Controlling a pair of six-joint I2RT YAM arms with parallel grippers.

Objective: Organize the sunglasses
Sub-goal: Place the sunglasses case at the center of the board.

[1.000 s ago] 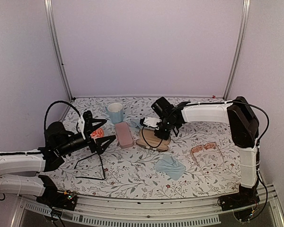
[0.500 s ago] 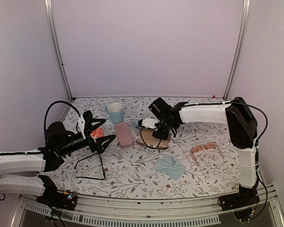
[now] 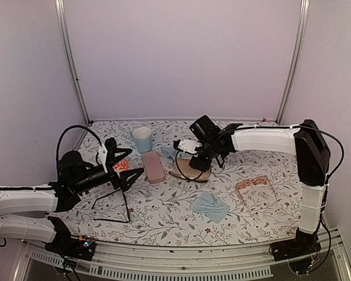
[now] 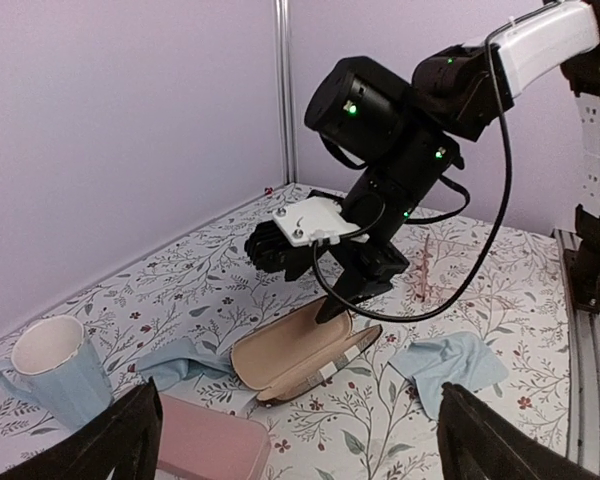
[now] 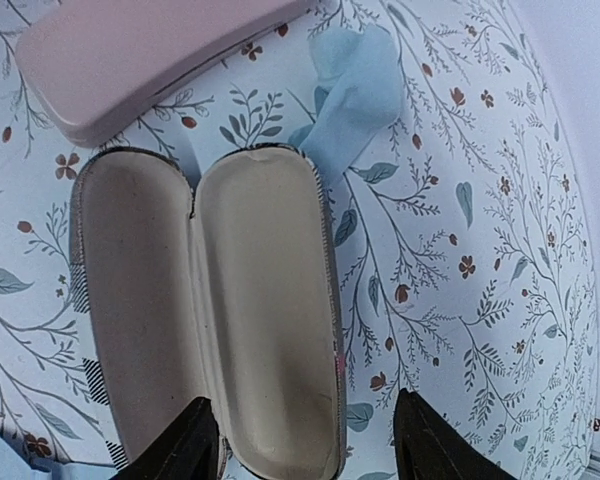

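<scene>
Brown oblong hinged case lies open, empty; thin black wire-framed sunglasses and pale pinkish translucent sunglasses remain uncased (left gripper and right gripper both gape, holding nothing)

Brown case is seen lying open on the floral table, its tan lining bare. Pink case is set just left of it, with the pale blue mug farther back-left. One blue cloth is noted touching its far end, another nearer, to its right.
</scene>
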